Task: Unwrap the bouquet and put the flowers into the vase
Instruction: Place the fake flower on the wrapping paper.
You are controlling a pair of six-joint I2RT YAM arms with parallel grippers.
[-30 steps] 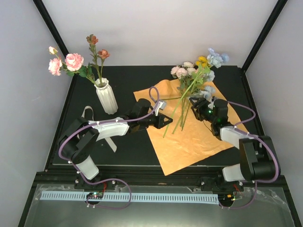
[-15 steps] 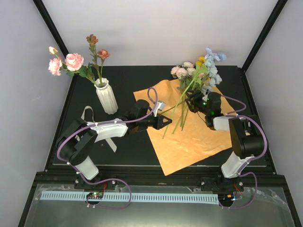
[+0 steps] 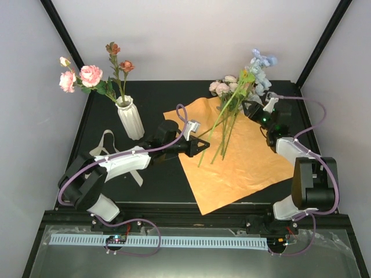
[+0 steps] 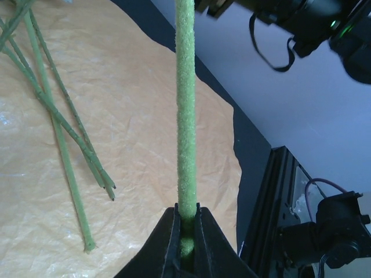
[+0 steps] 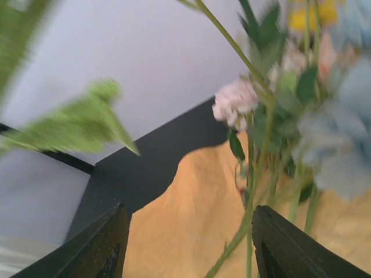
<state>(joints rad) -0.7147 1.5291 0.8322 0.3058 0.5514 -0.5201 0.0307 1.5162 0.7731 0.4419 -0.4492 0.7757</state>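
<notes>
Evidently light, fuzzy and bendy, the flower stem (image 4: 185, 104) sat pinched low in the left gripper (image 4: 185, 213); the right gripper (image 5: 188, 223) gaped.

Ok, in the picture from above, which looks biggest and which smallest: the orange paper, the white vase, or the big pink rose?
1. Orange paper: by far the largest.
2. White vase: clearly smaller.
3. Big pink rose: the smallest, even though it stands higher up.

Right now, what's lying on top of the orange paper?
Loose green stems lie across the orange paper, blooms at its far edge. The left gripper pinches one stem above it. Anything beneath the sheet is covered.
</notes>
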